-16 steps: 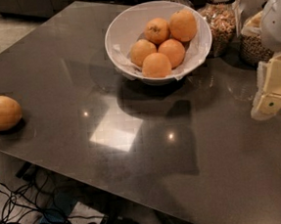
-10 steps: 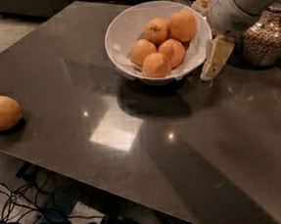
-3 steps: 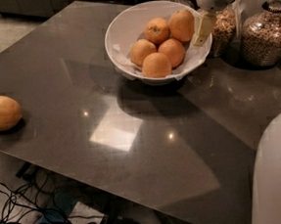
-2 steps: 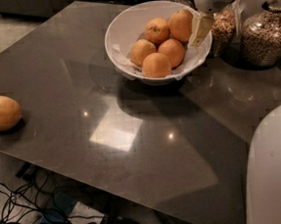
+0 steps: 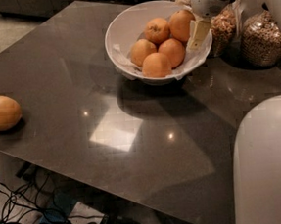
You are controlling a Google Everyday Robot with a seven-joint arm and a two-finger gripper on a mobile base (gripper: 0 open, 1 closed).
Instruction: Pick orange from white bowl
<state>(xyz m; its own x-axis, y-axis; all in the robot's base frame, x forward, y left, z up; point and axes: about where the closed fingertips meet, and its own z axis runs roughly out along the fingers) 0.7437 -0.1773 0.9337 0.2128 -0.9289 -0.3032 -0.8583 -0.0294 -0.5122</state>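
Note:
The white bowl with crumpled paper lining stands at the back middle of the dark table and holds several oranges. The orange, the biggest, lies at the back right of the bowl. An orange with a stem dimple lies to its left, and three more lie in front. My gripper reaches down from the upper right over the bowl's right rim, right beside the big orange and close to touching it. Nothing shows as held.
Two clear jars of cereal stand right of the bowl, behind the gripper. A paler oblong fruit lies at the table's left edge. My white body fills the bottom right. Cables lie on the floor below the front edge.
The gripper has come from the table's right side up to the bowl's right rim, then edged slightly down beside the big orange. My white body has come further into view at bottom right.

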